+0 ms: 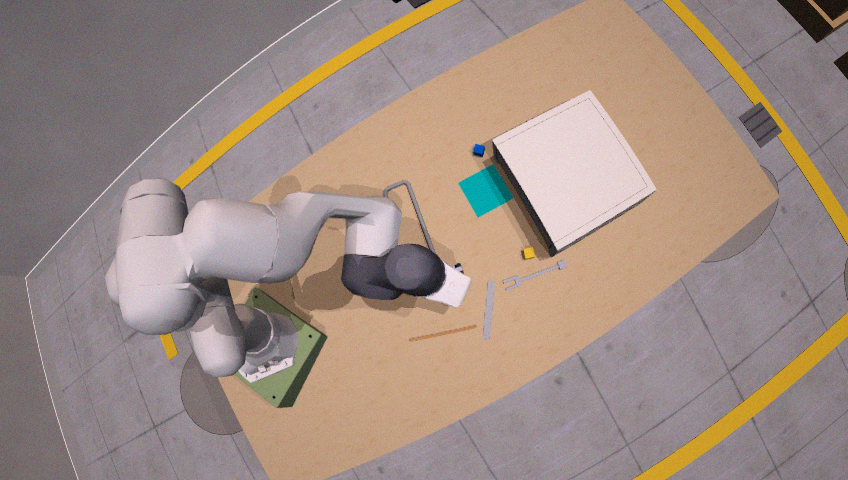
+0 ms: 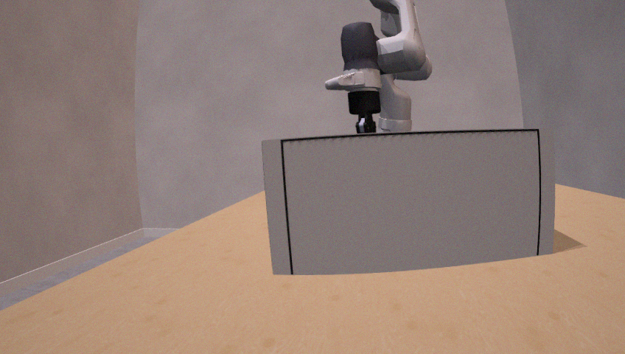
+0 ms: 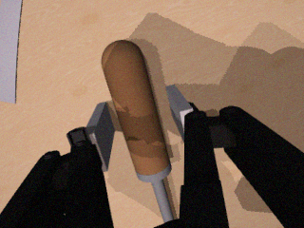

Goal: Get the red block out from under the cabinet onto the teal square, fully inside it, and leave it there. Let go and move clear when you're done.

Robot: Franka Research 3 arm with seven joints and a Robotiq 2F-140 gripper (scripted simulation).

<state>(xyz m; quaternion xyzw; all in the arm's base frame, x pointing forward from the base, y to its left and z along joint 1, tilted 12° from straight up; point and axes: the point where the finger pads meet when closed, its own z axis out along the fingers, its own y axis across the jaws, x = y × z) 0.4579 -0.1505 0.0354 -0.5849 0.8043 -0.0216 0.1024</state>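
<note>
The red block is not visible in any view. The cabinet (image 1: 574, 172) (image 2: 412, 206) is a white box at the right of the table in the top view. The teal square (image 1: 484, 191) lies flat beside its near-left side. A hooked grey rod (image 1: 420, 217) (image 3: 163, 199) has a wooden handle (image 3: 133, 104); in the top view the handle is hidden beneath the arm. My gripper (image 3: 139, 108) points down and is open, its pads on either side of the handle with gaps showing. In the exterior view the fingertips are hidden behind the cabinet.
A blue block (image 1: 479, 149) is beside the cabinet above the teal square, and a yellow block (image 1: 528, 253) is near its lower corner. A forked grey tool (image 1: 538, 273), a flat grey bar (image 1: 488, 310) (image 3: 7, 52) and a thin orange stick (image 1: 443, 333) lie nearby.
</note>
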